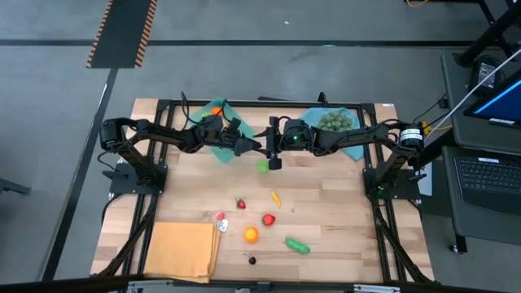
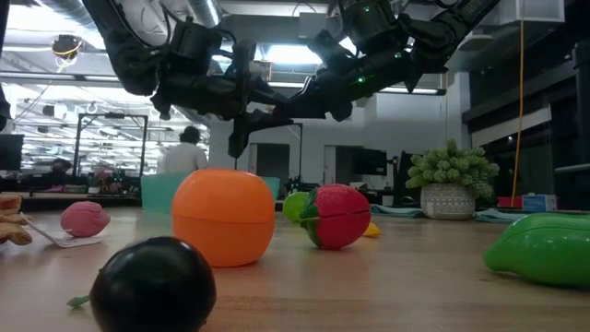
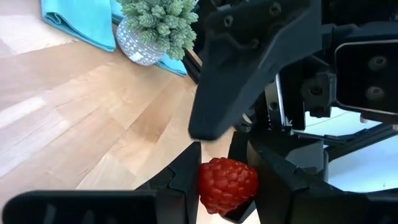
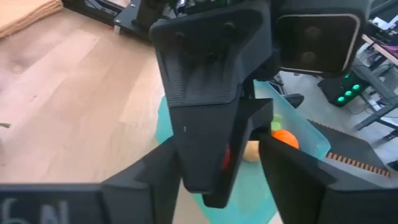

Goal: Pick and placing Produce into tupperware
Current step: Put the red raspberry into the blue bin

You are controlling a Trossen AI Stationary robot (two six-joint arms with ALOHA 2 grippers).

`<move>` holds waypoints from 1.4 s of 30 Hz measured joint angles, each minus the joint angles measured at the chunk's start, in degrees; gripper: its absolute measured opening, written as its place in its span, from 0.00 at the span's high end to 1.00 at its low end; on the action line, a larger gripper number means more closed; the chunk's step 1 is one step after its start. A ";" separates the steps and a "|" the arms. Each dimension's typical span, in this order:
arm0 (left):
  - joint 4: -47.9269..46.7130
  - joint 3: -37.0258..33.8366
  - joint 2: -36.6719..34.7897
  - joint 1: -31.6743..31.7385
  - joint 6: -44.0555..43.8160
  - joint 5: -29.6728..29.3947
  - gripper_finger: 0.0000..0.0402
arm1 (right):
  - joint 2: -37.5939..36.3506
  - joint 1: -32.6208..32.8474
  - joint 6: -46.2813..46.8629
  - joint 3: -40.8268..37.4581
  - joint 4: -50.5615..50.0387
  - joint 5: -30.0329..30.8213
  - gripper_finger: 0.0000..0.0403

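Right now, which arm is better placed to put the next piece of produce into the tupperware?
The left. Its claw already grips a red raspberry and sits at the teal tupperware near the table's far edge. The right claw meets it mid-table, reaching around it.

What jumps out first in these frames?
The two arms meet nose to nose above the table's far middle, the left gripper shut on a red raspberry right at the right gripper. Beneath them sits the teal tray; loose toy fruit lies scattered across the near half.
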 joint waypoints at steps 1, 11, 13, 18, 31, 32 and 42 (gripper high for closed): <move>-0.07 -0.02 0.00 0.28 0.00 0.35 0.74 | 0.00 0.00 0.05 0.00 -0.01 0.51 0.44; -0.39 -0.09 0.07 4.11 2.45 4.05 0.74 | -0.11 0.00 0.34 0.11 -0.44 3.73 0.31; -0.47 -0.09 -0.03 5.19 3.45 4.69 0.74 | -0.11 0.00 1.27 0.11 -1.15 3.68 0.31; -1.30 -0.09 -0.10 7.88 6.18 6.92 0.74 | -1.26 0.00 1.52 0.11 -4.90 3.63 0.31; -1.32 -0.09 -0.17 12.15 12.38 10.07 0.74 | -8.20 -0.11 13.13 -0.05 -13.94 3.36 0.31; -1.27 -0.09 -0.18 12.40 12.98 10.18 0.74 | -8.20 -0.11 13.35 -0.65 -13.69 3.32 0.31; -1.34 -0.07 -1.30 15.38 17.26 10.14 0.74 | -12.38 -0.11 16.58 -13.68 0.17 3.20 0.31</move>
